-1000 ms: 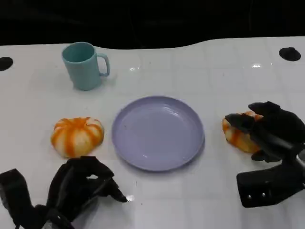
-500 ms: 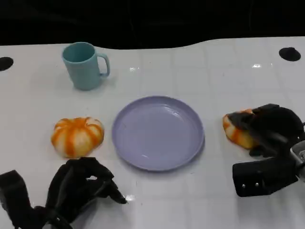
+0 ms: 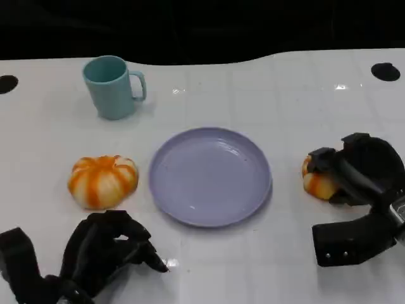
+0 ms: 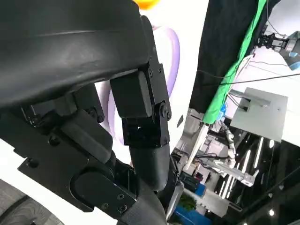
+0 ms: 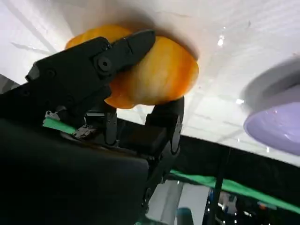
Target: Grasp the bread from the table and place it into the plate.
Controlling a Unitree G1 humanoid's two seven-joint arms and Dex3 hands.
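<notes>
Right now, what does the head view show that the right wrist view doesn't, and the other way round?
Head view alone: the teal mug, a second bread left of the plate, and the left hand with fingers curled in, holding nothing.

Right wrist view alone: a close look at the fingers wrapped over the bread, with another finger against its other side, plus green strips in the dark background.

Both: the right hand on the right bread, the purple plate and the white table.

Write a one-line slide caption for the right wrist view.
Right hand closes its fingers around the orange bread on the white table, purple plate alongside.
</notes>
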